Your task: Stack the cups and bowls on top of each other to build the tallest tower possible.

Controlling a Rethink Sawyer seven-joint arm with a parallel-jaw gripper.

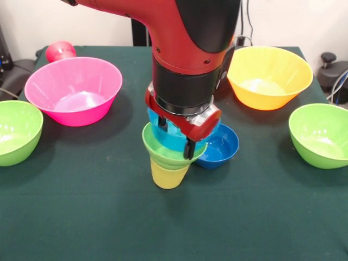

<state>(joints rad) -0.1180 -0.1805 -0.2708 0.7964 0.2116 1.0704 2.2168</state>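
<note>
The tower stands at the table's middle: a pale yellow cup (169, 176) at the base, a lime green bowl (161, 148) on it and a light blue bowl (165, 134) nested in the green one. My gripper (175, 141) is right down on the tower's top, over the light blue bowl, and the arm hides most of that bowl. A dark blue bowl (219, 147) sits on the table touching the tower's right side. The red cup (60, 50) is at the far left corner.
A large pink bowl (73, 89) stands at the back left and a large yellow-orange bowl (269, 76) at the back right. One lime green bowl (15, 130) is at the left edge and another (321, 135) at the right edge.
</note>
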